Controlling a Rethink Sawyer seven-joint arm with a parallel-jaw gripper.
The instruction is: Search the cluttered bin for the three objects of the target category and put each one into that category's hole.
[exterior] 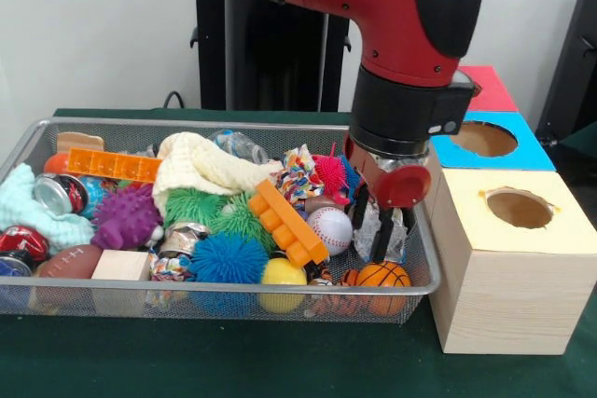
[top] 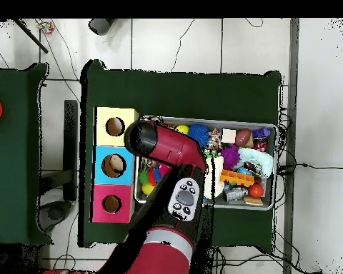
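Note:
My gripper (exterior: 381, 238) is down inside the right end of the wire mesh bin (exterior: 28, 142). Its black fingers (exterior: 359, 219) stand on either side of a crumpled clear plastic item (exterior: 373, 227) and look shut on it, just above a small basketball (exterior: 383, 275). A baseball (exterior: 329, 227) and an orange toy brick (exterior: 287, 221) lie just left of it. Three boxes with round holes stand beside the bin: yellow (exterior: 519, 208), blue (exterior: 485, 140), red (exterior: 490, 86). In the overhead view the arm (top: 167, 146) hides the gripper and the bin's left part.
The bin also holds crushed cans (exterior: 58, 193), a clear bottle (exterior: 238, 144), spiky balls (exterior: 229, 258), a cream cloth (exterior: 201, 165), a toy football (exterior: 67, 261) and a wooden block (exterior: 121, 266). The yellow box's side (exterior: 504, 295) stands close to the bin's right wall.

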